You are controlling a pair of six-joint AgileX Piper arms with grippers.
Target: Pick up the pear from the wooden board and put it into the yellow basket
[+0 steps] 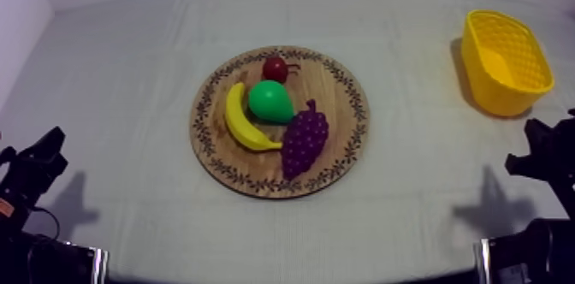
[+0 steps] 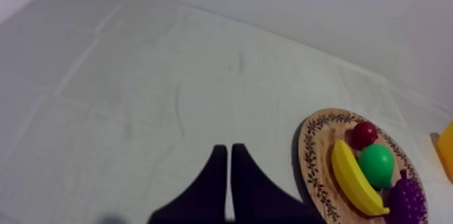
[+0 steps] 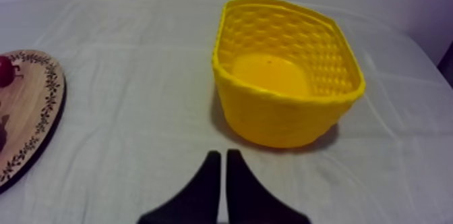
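A green pear (image 1: 270, 102) lies in the middle of the round wooden board (image 1: 346, 133), between a banana (image 1: 242, 119), a small red fruit (image 1: 275, 68) and purple grapes (image 1: 304, 138). The yellow basket (image 1: 505, 62) stands empty at the far right of the table. My left gripper (image 1: 41, 161) rests low at the left side, far from the board; its fingers (image 2: 217, 173) lie together as a narrow wedge. Bare cloth shows beyond them. My right gripper (image 1: 537, 155) rests low at the right, shut (image 3: 222, 166), just short of the basket (image 3: 286, 78).
The grey-white cloth (image 1: 128, 91) covers the whole table. A white wall rises at the far left. The board's rim (image 3: 47, 98) with the small red fruit (image 3: 5, 71) lies to one side of the right gripper.
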